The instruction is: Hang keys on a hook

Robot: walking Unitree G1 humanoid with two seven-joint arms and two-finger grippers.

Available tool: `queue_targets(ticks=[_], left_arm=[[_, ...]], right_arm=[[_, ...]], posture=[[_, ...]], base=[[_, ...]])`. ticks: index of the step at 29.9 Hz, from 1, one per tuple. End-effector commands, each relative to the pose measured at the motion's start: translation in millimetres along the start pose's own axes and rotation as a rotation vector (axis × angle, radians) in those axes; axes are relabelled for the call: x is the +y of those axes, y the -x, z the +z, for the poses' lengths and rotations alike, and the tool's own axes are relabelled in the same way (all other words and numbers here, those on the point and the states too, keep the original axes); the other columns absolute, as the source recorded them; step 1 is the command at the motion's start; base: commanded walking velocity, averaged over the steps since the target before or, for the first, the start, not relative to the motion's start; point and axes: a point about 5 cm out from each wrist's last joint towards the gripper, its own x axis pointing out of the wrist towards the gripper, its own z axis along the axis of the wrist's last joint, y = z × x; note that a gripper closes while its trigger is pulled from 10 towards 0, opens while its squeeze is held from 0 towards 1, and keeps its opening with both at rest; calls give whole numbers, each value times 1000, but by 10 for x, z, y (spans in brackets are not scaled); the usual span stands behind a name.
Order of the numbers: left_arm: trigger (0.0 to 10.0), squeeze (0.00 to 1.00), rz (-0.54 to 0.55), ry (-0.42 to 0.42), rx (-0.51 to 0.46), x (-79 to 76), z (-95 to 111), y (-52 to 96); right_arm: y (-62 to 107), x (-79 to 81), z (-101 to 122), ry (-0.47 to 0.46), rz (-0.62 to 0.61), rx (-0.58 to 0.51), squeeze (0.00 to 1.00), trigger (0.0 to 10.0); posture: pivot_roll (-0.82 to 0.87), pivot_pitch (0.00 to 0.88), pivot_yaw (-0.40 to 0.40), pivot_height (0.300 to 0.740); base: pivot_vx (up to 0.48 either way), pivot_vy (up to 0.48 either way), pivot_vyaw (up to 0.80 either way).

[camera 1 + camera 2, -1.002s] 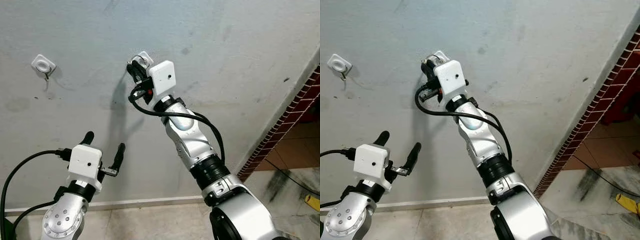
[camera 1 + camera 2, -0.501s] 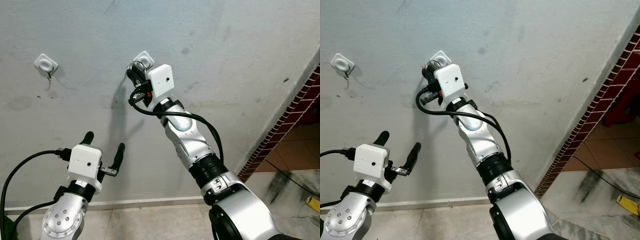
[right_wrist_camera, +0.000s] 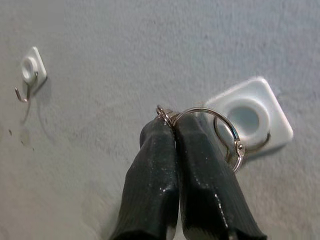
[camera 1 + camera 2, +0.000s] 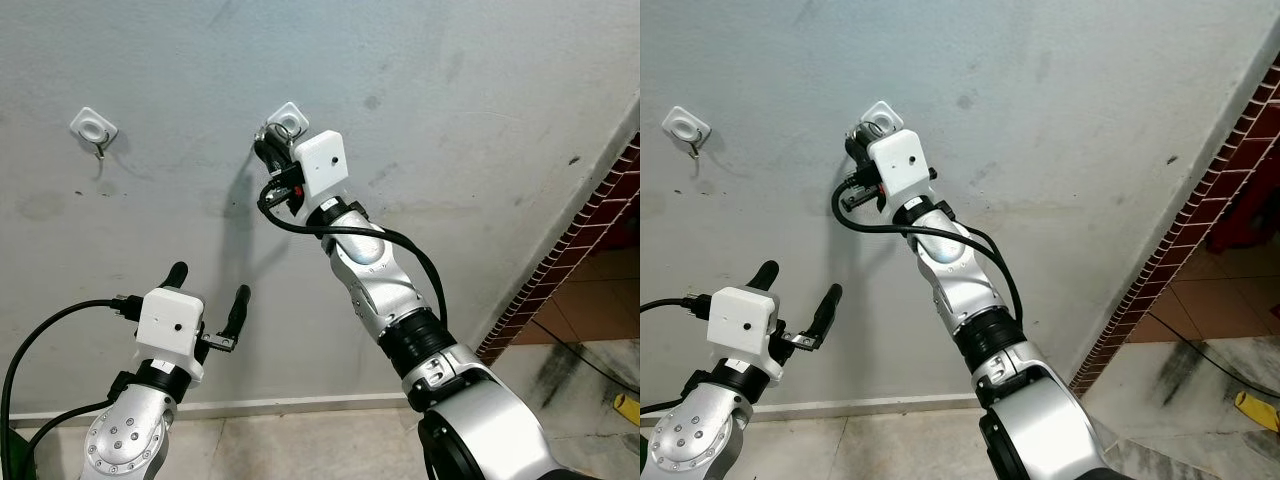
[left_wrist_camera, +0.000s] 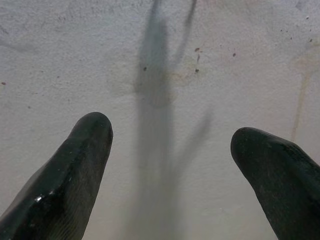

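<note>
Right gripper (image 3: 172, 125): raised high against the grey wall (image 4: 450, 90), its two black fingers (image 3: 200, 180) pressed together and pinching a metal key ring (image 3: 222, 135)
Key ring: held at the fingertips, lying over the face of the white square hook plate (image 3: 255, 112); the plate's own wire hook hangs at its round centre, and whether the ring has caught the hook itself cannot be told
Keys: hidden behind the fingers, so their number and shape cannot be told
Hook plate: stuck to the wall, tilted like a diamond, just beside the right gripper's tips; in the left eye view it peeks out above the white wrist camera box (image 4: 320, 165)
Second hook (image 4: 95, 128): another white plate with a small metal hook below it, well apart on the wall to the robot's left, nothing on it
Left gripper (image 4: 208, 290): held low in front of the wall, fingers spread wide with nothing between them; its wrist view looks at bare plaster crossed by a long shadow
Right arm: stretched up and forward, a black cable looping beside the wrist
Surroundings: red brick edging (image 4: 600, 215) runs along the wall's right side, with tiled floor (image 4: 300, 440) below
</note>
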Motion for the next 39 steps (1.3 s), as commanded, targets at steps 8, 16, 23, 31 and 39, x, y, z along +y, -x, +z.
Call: queue_targets(ticks=[8,16,23,31,39], left_arm=[[10000,0,1,-8,7,14,-3,-15],[10000,0,-2,-14,5,23,-1,-28],[10000,0,-3,-16,5,24,0,-35],[10000,0,0,-21,5,26,0,-40],[10000,0,-32,-10,-48,-32,91,-86]], right_arm=[[163,41,-231,-24,-41,84,0,10000],[180,61,-262,-26,-41,99,0,10000],[166,72,-237,-26,-40,90,0,10000],[191,149,-322,0,8,140,0,10000],[223,154,-354,58,19,149,0,10000]], posture=[[281,29,-8,740],[281,26,-3,740],[281,27,-4,740],[282,28,-3,740],[277,28,0,740]], base=[[0,0,0],[0,0,0],[0,0,0],[0,0,0],[0,0,0]])
